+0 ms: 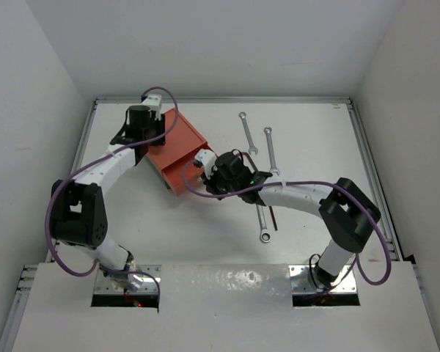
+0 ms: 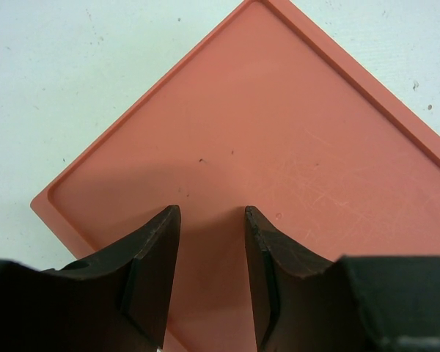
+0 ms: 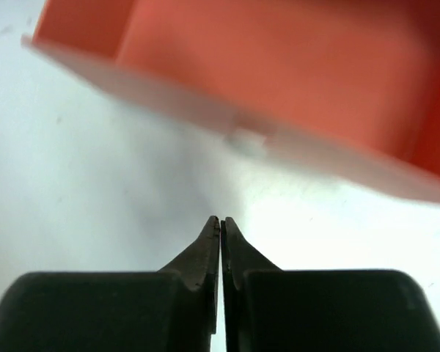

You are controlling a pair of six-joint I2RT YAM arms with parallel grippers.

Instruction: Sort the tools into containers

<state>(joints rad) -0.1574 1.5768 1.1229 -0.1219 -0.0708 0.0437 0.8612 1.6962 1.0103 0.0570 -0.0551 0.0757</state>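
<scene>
The orange-red box (image 1: 177, 150) stands at the back left of the table; its flat top fills the left wrist view (image 2: 279, 132). My left gripper (image 1: 148, 144) hovers over that top, open and empty (image 2: 213, 213). My right gripper (image 1: 202, 170) is shut and empty (image 3: 221, 218), just in front of the orange drawer (image 3: 279, 59) and its small white knob (image 3: 246, 139). Two silver wrenches (image 1: 248, 133) (image 1: 271, 152) lie at the back. A third wrench (image 1: 262, 220) and a dark hex key (image 1: 274, 218) lie under my right arm. The green drawer and the second hex key are hidden.
A raised metal rail (image 1: 370, 176) runs along the table's right side and back. White walls close in the table on three sides. My right arm's forearm (image 1: 301, 196) stretches over the table's middle.
</scene>
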